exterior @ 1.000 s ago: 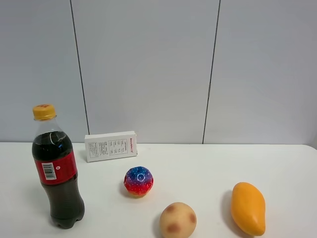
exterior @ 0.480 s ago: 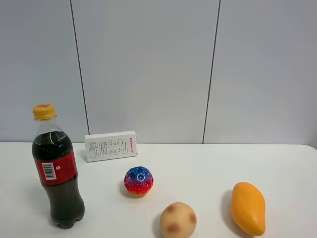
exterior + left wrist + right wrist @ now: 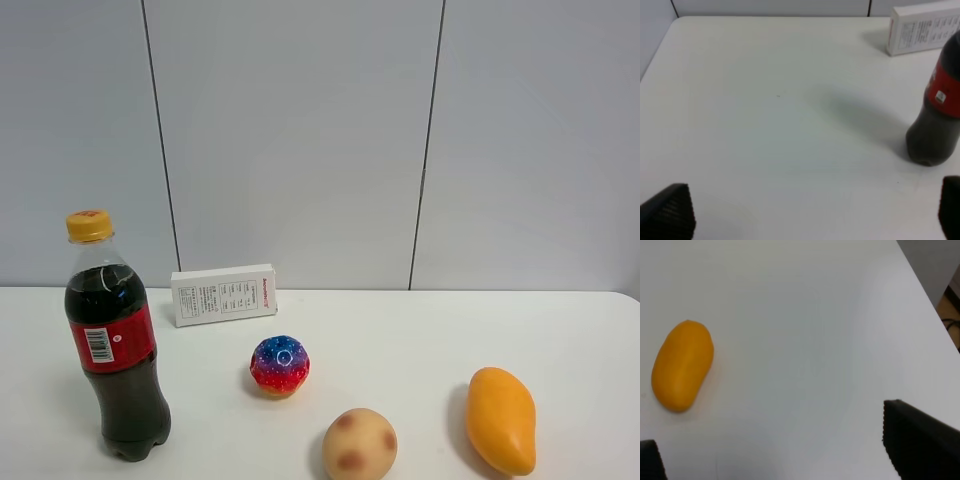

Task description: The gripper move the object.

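The object, a tan potato-like ball [image 3: 360,443] with brown spots, sits on the white table [image 3: 400,340] at the front middle of the exterior view. It shows in neither wrist view. No gripper shows in the exterior view. In the left wrist view the left gripper [image 3: 810,215] is open and empty over bare table, with only its black fingertips [image 3: 667,212] showing at the frame corners. In the right wrist view the right gripper [image 3: 775,450] is open and empty, its fingertips [image 3: 920,440] wide apart above the table.
A cola bottle [image 3: 115,350] stands at the left, also in the left wrist view [image 3: 937,115]. A white box [image 3: 224,294] lies at the back. A blue-and-red ball [image 3: 280,365] sits mid-table. An orange mango [image 3: 501,420] lies right, also in the right wrist view [image 3: 682,365]. The table edge [image 3: 930,295] is near.
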{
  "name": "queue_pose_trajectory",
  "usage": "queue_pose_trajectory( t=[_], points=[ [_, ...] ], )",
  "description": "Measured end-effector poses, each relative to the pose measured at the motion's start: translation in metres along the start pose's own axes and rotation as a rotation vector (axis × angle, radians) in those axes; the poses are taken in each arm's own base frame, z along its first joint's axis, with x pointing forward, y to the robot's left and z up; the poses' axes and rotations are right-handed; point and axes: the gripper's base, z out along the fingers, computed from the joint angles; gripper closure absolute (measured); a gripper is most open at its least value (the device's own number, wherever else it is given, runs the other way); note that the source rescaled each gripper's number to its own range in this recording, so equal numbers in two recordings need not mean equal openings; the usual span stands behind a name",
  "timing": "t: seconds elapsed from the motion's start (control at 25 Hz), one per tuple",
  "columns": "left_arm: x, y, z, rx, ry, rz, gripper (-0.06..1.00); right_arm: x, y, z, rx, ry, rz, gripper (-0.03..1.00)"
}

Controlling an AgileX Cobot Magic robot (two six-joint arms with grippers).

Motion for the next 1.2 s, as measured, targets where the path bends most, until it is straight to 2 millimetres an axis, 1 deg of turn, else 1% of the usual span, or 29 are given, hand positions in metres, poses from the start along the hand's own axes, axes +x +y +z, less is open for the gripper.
queue_pose_trajectory(
  t=[0.28, 1.2],
  points=[
    [0.0, 0.0, 0.0, 0.0, 0.0, 0.0, -0.06, 0.0043, 0.0004, -0.0072, 0.003, -0.055, -0.002, 0.1],
    [0.0, 0.0, 0.0, 0.0, 0.0, 0.0, -0.06, 0.0044, 0.0002, -0.0072, 0.005, -0.055, -0.002, 0.1]
  ],
)
